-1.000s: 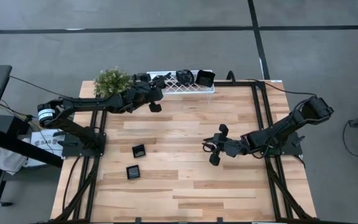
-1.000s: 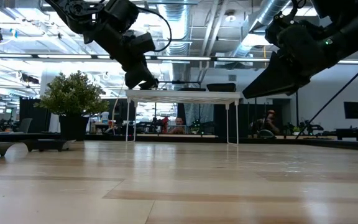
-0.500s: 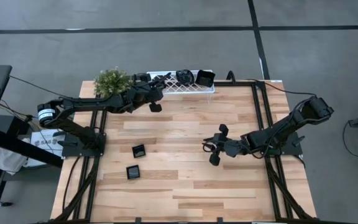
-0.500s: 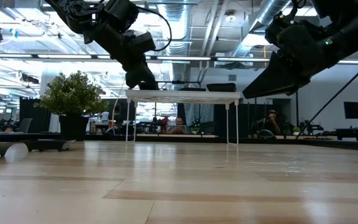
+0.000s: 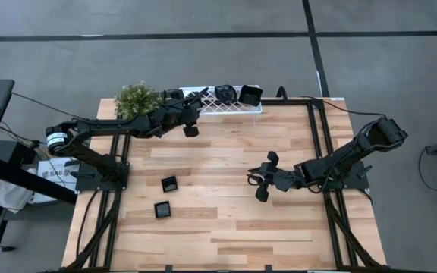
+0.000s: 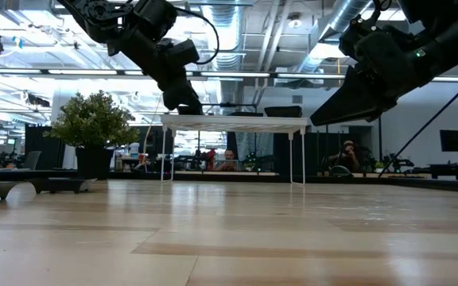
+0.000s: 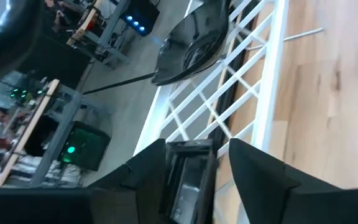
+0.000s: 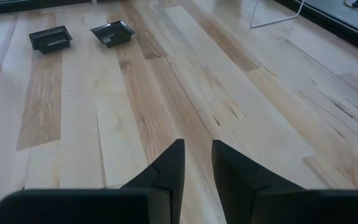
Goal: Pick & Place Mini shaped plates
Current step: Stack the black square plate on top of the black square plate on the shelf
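Note:
My left gripper (image 5: 197, 105) reaches over the left end of the white lattice rack (image 5: 218, 106) at the table's far edge and is open. A small black square plate (image 7: 188, 177) lies on the rack between its fingers. A wavy-rimmed plate (image 7: 191, 37) sits on the rack just beyond it, and a square plate (image 5: 249, 95) rests farther right. Two more black square plates (image 5: 170, 183) (image 5: 162, 210) lie flat on the wood at the left middle. My right gripper (image 5: 253, 179) hovers over the table's middle, open by a narrow gap with nothing in it. My left gripper has one finger (image 7: 148, 177) right against the square plate's side, and I cannot tell whether they touch. The other finger (image 7: 260, 177) stands clear of the plate. The plate rests on the rack's lattice (image 7: 185, 112).
A potted plant (image 5: 136, 98) stands at the far left corner beside the rack. The rack stands on thin legs (image 6: 291, 155) above the wood. Bare wood lies along the near side of the table and to its right. People sit in the room beyond.
My left gripper has opened at the rack's left end and let go of the square plate, which lies on the rack. The arm has stayed in place.

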Controlling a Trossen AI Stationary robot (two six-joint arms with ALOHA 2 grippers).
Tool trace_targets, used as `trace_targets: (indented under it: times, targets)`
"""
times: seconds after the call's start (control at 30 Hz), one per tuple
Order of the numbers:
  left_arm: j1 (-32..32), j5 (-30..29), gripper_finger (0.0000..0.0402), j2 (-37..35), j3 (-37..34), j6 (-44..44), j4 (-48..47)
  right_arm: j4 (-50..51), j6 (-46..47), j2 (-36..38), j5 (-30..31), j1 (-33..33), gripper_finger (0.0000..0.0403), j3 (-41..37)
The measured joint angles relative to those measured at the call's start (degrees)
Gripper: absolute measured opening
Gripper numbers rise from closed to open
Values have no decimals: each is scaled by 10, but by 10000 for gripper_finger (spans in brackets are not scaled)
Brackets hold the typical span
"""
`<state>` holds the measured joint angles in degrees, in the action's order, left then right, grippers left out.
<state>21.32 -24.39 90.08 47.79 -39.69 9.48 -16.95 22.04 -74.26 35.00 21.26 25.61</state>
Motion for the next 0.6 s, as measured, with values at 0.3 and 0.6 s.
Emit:
trace_targets:
  times: [0.3,0.6]
  targets:
    - [0,5,206,-6,0,46,0,0,0,0,0,0,76,0]
    - [-13,-62,192,-60,1,33,-3,0,0,0,0,0,76,0]
